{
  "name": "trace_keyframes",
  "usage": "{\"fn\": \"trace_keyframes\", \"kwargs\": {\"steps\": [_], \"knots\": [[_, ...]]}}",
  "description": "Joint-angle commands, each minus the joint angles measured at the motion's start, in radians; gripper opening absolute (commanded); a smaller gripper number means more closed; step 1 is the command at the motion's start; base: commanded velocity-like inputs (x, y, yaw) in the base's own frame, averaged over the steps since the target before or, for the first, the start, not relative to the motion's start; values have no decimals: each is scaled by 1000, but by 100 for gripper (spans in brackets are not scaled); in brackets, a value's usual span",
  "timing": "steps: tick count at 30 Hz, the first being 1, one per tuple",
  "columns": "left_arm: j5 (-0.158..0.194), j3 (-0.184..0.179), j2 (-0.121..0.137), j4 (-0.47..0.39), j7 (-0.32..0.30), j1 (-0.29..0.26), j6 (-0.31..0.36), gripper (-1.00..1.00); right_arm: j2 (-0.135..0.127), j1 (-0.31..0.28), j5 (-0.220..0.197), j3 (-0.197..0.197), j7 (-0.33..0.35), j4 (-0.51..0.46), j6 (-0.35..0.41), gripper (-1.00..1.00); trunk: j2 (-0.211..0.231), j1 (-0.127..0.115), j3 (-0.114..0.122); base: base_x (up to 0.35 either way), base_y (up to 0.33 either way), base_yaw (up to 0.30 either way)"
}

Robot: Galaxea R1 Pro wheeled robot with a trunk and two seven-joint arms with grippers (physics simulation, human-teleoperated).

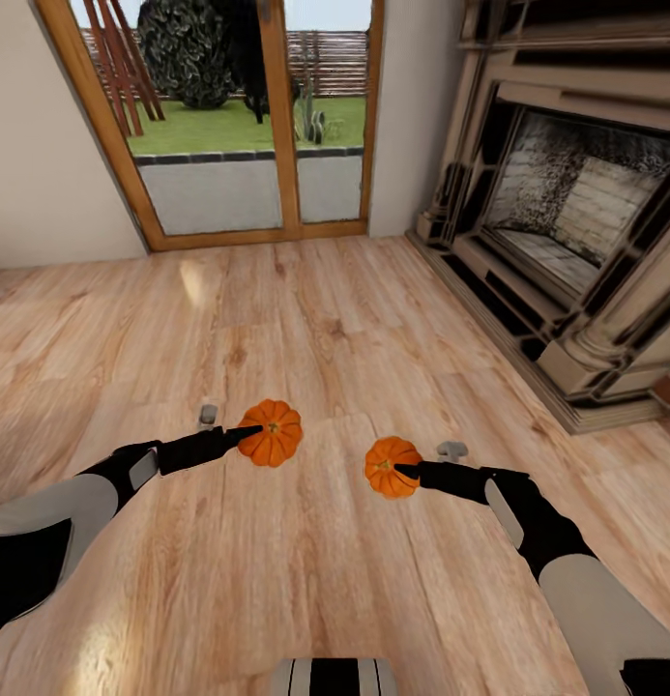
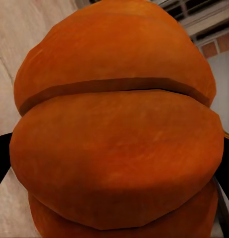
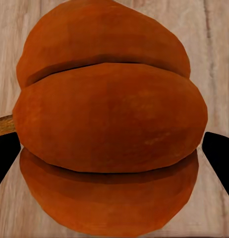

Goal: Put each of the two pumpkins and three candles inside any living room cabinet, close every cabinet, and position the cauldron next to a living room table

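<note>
Lower centre of the head view: left gripper [image 1: 249, 435] and right gripper [image 1: 404, 471] each clench a pumpkin [image 1: 272, 432] [image 1: 391, 467]; carry both level towards the cabinet

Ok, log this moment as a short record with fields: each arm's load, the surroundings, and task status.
left gripper: shut on left pumpkin, held above the floor
right gripper: shut on right pumpkin
floor: light wood planks
fireplace: ahead, to the robot's right
glass door: straight ahead, garden beyond
task status: both pumpkins in hand, not yet in a cabinet
</note>
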Motion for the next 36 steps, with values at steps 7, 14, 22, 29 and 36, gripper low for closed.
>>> {"fn": "trace_keyframes", "kwargs": {"steps": [7,14,22,29,36], "knots": [[1,11,-1,0,0,0,1,-100,0,2,-4,0,0,0,1,-100,2,-3,34,0,0,-251],[1,10,-2,0,1,0,4,-100,0,2,-3,0,0,19,0,-100,3,-6,69,0,0,-250],[1,10,-1,0,1,0,4,-100,0,2,-2,0,0,24,-1,-100,5,-10,108,0,0,-247],[1,11,-1,0,2,0,5,-100,0,2,-2,1,-2,24,-1,-100,7,-13,143,0,0,-246],[1,11,-4,0,2,0,6,-100,0,2,-2,2,0,24,-1,-100,8,-16,175,0,0,-186]]}}
